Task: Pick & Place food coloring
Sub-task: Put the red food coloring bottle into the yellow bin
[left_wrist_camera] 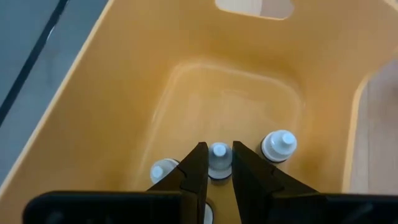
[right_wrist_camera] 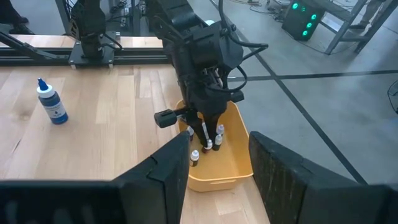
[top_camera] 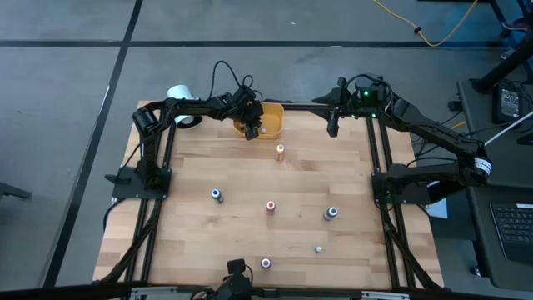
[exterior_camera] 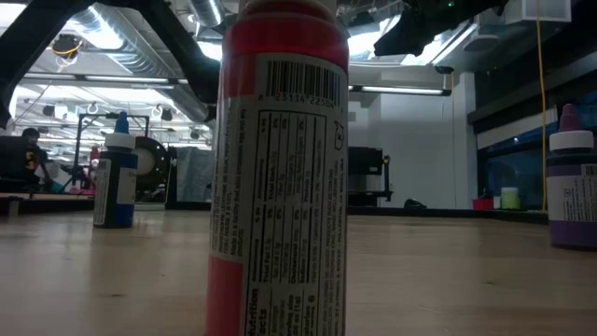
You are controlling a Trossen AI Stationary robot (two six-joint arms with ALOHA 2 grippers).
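Food coloring bottle [left_wrist_camera: 219,160]: small, light, rigid (likely slippery plastic), best taken below the cap; clamped in left gripper [left_wrist_camera: 217,177] jaws over bin [left_wrist_camera: 112,93]; right gripper [right_wrist_camera: 217,171] jaws apart.

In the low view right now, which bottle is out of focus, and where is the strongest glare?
Low view: the nearest red bottle with the white cap fills the middle and looks soft, its small print hard to read; the blue-capped bottle farther back is dark against the room; the brightest glare comes from the ceiling lights.
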